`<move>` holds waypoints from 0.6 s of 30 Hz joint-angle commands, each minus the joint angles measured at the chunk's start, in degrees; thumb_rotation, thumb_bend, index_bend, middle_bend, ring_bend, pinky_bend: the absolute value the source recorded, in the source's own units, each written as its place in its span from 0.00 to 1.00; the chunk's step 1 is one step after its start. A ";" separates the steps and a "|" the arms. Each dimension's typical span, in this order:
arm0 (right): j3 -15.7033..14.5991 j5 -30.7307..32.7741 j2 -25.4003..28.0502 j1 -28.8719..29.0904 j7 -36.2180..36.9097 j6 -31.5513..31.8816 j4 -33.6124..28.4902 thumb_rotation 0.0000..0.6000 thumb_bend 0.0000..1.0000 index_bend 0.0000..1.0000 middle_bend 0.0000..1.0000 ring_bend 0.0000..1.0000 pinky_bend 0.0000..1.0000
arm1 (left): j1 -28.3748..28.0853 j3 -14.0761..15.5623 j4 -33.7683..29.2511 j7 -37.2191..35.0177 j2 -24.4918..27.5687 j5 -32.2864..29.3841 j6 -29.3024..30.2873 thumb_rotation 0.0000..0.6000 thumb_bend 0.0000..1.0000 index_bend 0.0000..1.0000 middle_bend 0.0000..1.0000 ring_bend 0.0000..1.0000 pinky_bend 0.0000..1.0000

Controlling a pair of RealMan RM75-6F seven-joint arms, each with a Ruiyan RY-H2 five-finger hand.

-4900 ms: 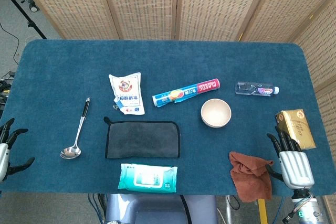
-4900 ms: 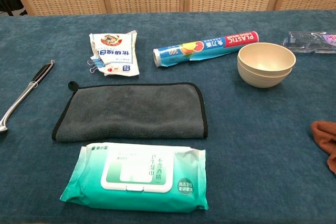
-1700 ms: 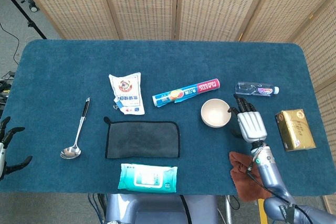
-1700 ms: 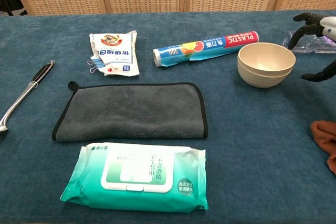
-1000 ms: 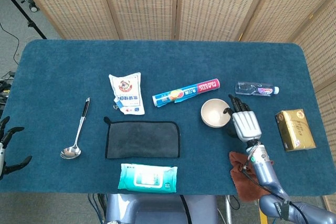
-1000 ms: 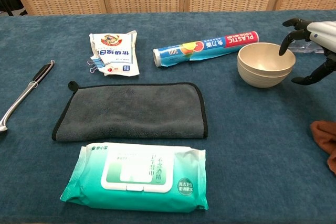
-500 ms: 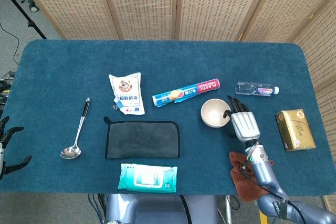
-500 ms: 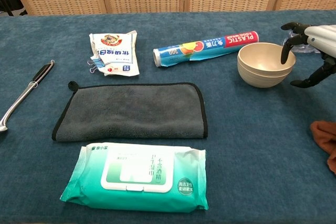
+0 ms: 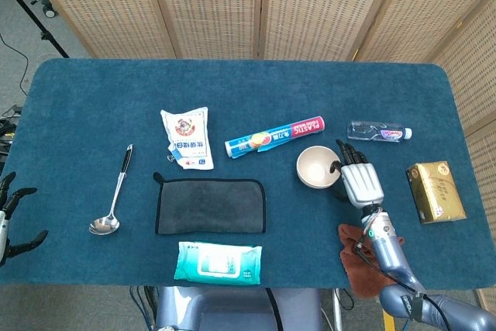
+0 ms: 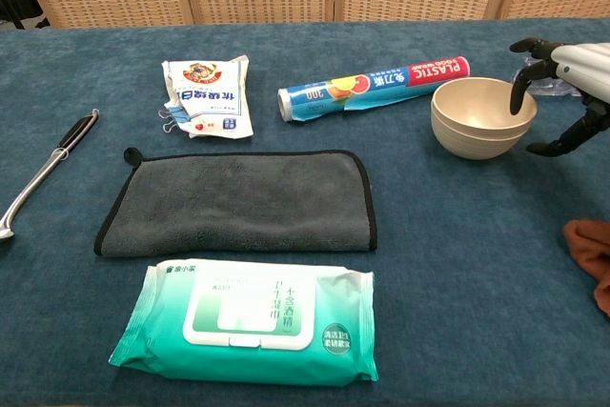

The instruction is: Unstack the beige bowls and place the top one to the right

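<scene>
Two beige bowls (image 9: 318,167) sit stacked right of the table's centre, also seen in the chest view (image 10: 481,116). My right hand (image 9: 360,181) is at their right rim. In the chest view the right hand (image 10: 564,83) has fingertips (image 10: 518,102) dipping just inside the top bowl, while the thumb stays outside, apart from the bowl's wall. It holds nothing. My left hand (image 9: 9,218) hangs at the table's front left edge, fingers spread and empty.
A plastic-wrap roll (image 9: 274,136) lies behind the bowls and a water bottle (image 9: 378,132) to their back right. A beige carton (image 9: 435,191) and brown cloth (image 9: 366,257) lie right and front right. Grey towel (image 9: 210,205), wipes pack (image 9: 217,262), ladle (image 9: 115,194) and bag (image 9: 187,138) lie left.
My right hand came from the front right edge to the bowls' right rim, then lowered its fingertips inside the top bowl. The bowls and left hand stayed put.
</scene>
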 commanded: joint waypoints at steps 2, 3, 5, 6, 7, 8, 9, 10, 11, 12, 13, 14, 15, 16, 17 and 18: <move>-0.05 0.08 -0.05 0.09 -0.18 0.04 0.12 1.00 0.26 0.42 0.01 0.00 0.18 | -0.01 0.02 0.00 0.00 0.01 -0.01 -0.06 1.00 0.18 0.26 0.00 0.00 0.05; -0.03 0.20 -0.09 0.11 -0.20 0.08 0.15 1.00 0.26 0.43 0.01 0.00 0.18 | -0.02 0.03 0.02 0.02 0.01 -0.01 -0.08 1.00 0.18 0.26 0.00 0.00 0.05; -0.01 0.33 -0.15 0.13 -0.19 0.13 0.15 1.00 0.26 0.44 0.01 0.00 0.18 | -0.02 0.06 0.00 0.04 0.01 0.03 -0.09 1.00 0.18 0.26 0.00 0.00 0.05; -0.06 0.30 -0.16 0.13 -0.27 0.20 0.20 1.00 0.26 0.45 0.01 0.00 0.18 | -0.02 0.08 0.00 0.06 0.00 0.05 -0.10 1.00 0.18 0.26 0.00 0.00 0.05; -0.13 0.30 -0.18 0.16 -0.44 0.26 0.22 1.00 0.27 0.45 0.01 0.00 0.18 | -0.04 0.09 0.02 0.10 -0.01 0.07 -0.13 1.00 0.18 0.26 0.00 0.00 0.05; -0.18 0.35 -0.14 0.15 -0.52 0.28 0.19 1.00 0.28 0.45 0.01 0.00 0.18 | -0.06 0.11 0.02 0.14 -0.03 0.09 -0.16 1.00 0.18 0.26 0.00 0.00 0.05; -0.14 0.41 -0.11 0.16 -0.60 0.35 0.17 1.00 0.30 0.45 0.01 0.00 0.18 | -0.08 0.13 0.01 0.19 -0.05 0.11 -0.20 1.00 0.18 0.26 0.00 0.00 0.05; -0.05 0.52 -0.05 0.19 -0.65 0.43 0.03 1.00 0.31 0.45 0.01 0.00 0.18 | -0.08 0.15 0.00 0.22 -0.07 0.14 -0.21 1.00 0.18 0.26 0.00 0.00 0.05; -0.01 0.56 0.00 0.20 -0.67 0.48 -0.06 1.00 0.32 0.45 0.01 0.00 0.18 | -0.08 0.16 -0.01 0.24 -0.07 0.15 -0.21 1.00 0.18 0.26 0.00 0.00 0.05; 0.05 0.54 0.04 0.23 -0.69 0.60 -0.13 1.00 0.32 0.45 0.01 0.00 0.18 | -0.10 0.17 0.00 0.27 -0.07 0.17 -0.25 1.00 0.18 0.26 0.00 0.00 0.05; 0.05 0.51 0.08 0.25 -0.73 0.66 -0.18 1.00 0.34 0.45 0.01 0.00 0.18 | -0.11 0.18 -0.01 0.28 -0.08 0.17 -0.27 1.00 0.18 0.26 0.00 0.00 0.05; 0.04 0.47 0.13 0.28 -0.73 0.69 -0.23 1.00 0.35 0.45 0.01 0.00 0.18 | -0.12 0.20 -0.01 0.30 -0.08 0.17 -0.30 1.00 0.18 0.26 0.00 0.00 0.05; 0.06 0.47 0.19 0.30 -0.72 0.72 -0.25 1.00 0.36 0.45 0.01 0.00 0.18 | -0.12 0.21 -0.02 0.33 -0.08 0.17 -0.32 1.00 0.18 0.26 0.00 0.00 0.05; 0.06 0.49 0.21 0.31 -0.74 0.75 -0.28 1.00 0.36 0.45 0.01 0.00 0.18 | -0.12 0.23 -0.03 0.34 -0.09 0.20 -0.31 1.00 0.18 0.26 0.00 0.00 0.05; 0.01 0.52 0.25 0.30 -0.69 0.71 -0.36 1.00 0.36 0.45 0.01 0.00 0.18 | -0.12 0.24 -0.03 0.33 -0.09 0.25 -0.29 1.00 0.18 0.26 0.00 0.00 0.05; -0.01 0.53 0.28 0.30 -0.68 0.71 -0.40 1.00 0.36 0.45 0.01 0.00 0.18 | -0.11 0.24 -0.03 0.32 -0.09 0.27 -0.27 1.00 0.18 0.26 0.00 0.00 0.05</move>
